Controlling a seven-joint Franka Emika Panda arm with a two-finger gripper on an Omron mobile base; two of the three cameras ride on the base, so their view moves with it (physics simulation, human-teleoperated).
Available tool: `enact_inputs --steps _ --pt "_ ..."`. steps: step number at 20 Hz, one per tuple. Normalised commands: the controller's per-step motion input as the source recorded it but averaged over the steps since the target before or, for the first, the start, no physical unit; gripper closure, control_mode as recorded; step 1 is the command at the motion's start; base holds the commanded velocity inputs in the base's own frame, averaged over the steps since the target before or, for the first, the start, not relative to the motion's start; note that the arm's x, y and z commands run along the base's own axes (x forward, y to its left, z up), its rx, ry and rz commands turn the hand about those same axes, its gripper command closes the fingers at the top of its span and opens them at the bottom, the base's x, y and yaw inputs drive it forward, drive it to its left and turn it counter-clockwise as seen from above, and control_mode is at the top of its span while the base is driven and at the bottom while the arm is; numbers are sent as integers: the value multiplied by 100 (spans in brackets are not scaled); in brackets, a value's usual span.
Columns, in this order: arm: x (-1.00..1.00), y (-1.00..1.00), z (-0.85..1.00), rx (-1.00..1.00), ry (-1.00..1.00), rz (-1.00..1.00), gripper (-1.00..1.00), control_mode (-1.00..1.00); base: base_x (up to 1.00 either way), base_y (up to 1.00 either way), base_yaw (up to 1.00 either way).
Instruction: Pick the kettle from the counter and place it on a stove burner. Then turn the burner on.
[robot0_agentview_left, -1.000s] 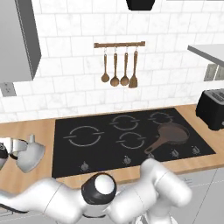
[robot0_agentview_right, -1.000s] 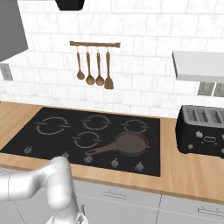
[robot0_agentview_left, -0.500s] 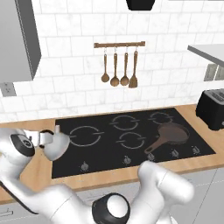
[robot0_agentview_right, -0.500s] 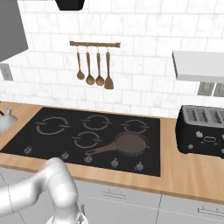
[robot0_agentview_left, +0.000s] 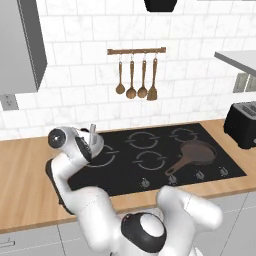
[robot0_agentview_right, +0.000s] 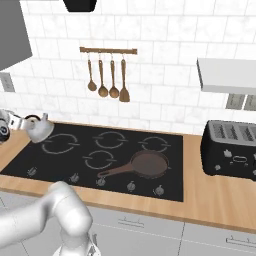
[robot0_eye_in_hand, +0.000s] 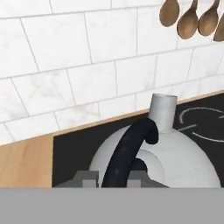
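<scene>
My gripper (robot0_eye_in_hand: 114, 178) is shut on the black arched handle of the silver-grey kettle (robot0_eye_in_hand: 186, 162). In the right base view the kettle (robot0_agentview_right: 40, 130) hangs at the left end of the black cooktop (robot0_agentview_right: 165, 172), beside the single left burner (robot0_agentview_right: 60, 144). In the left base view my white wrist covers most of the kettle (robot0_agentview_left: 96, 143); its spout sticks up behind the single left burner (robot0_agentview_left: 106, 159). The wood-grain counter (robot0_agentview_left: 22, 172) stretches to the left. I cannot tell whether the kettle's base touches the glass.
A dark brown frying pan (robot0_agentview_left: 196, 152) lies on the front right burner, handle toward the knobs (robot0_agentview_left: 145, 183) along the stove's front edge. A black toaster (robot0_agentview_right: 232, 147) stands on the counter at right. Wooden utensils (robot0_agentview_right: 107, 75) hang on the tiled wall.
The arm has swung right, carrying the kettle from the counter at the left to the left end of the cooktop. The pan and toaster have not moved.
</scene>
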Motion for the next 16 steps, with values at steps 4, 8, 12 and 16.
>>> enact_inputs --steps 4,8,12,16 --pt "70 -79 -3 41 0 25 100 -100 0 0 0" --pt "31 -30 -7 29 8 11 100 -100 0 0 0" --pt "12 0 -5 -1 8 0 100 -100 0 0 0" --pt "30 0 -27 -8 18 0 100 -100 0 0 0"
